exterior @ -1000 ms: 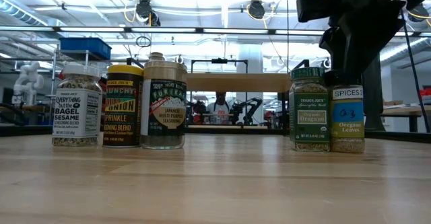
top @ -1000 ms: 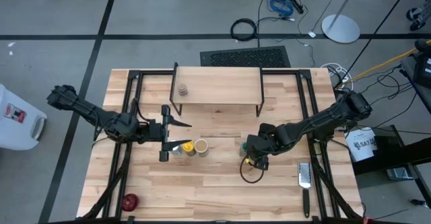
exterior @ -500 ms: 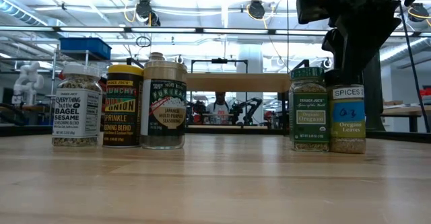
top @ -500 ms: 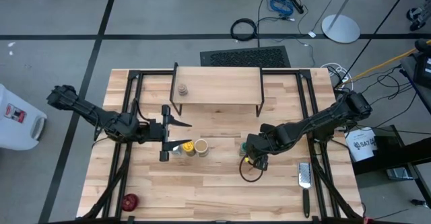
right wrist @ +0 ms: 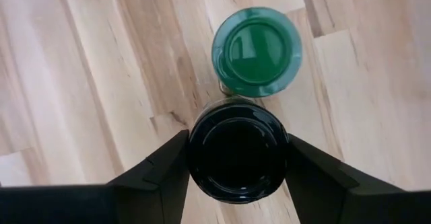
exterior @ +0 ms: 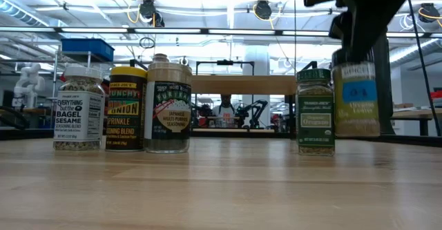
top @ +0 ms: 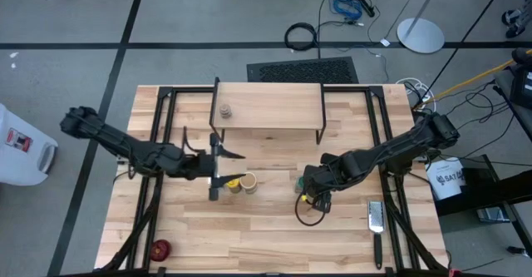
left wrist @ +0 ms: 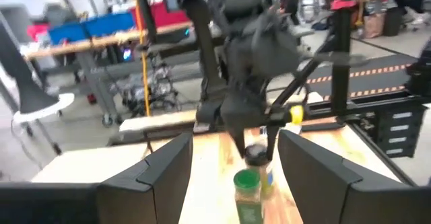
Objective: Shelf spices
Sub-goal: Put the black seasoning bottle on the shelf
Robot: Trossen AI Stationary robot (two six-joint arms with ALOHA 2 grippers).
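A: Since everything is to be placed from the shelf (top: 270, 106), what is found around it?

B: The shelf is stood at the far middle of the table (top: 249, 235), and one small jar-like container is seen on the left end of its plank. Five jars are found on the arms' side of the shelf. The left gripper (top: 216, 170) is held off the shelf's left end with its fingers spread wide and nothing between them.

A: And the right gripper (top: 313, 195)?

B: It is placed off the shelf's right end and is clamped on the dark-lidded jar (exterior: 356, 99), which is held clear of the table. The green-lidded jar (exterior: 315, 111) is left standing just beside it.

A: What of the other three?

B: The white-capped jar (exterior: 79, 109), the yellow jar (exterior: 128, 109) and the tan jar (exterior: 168, 106) are lined up close together off the shelf's left end, by the left gripper.

A: How should these jars be expected to handle?

B: They are judged light, rigid and smooth-walled, probably glass or hard plastic, so breakage from a drop is to be reckoned with. The labels may be slippery. A hold across the cap or the shoulder just under it is judged best, with the jar kept upright. Care is called for where neighbours stand close, since one could be knocked over easily.
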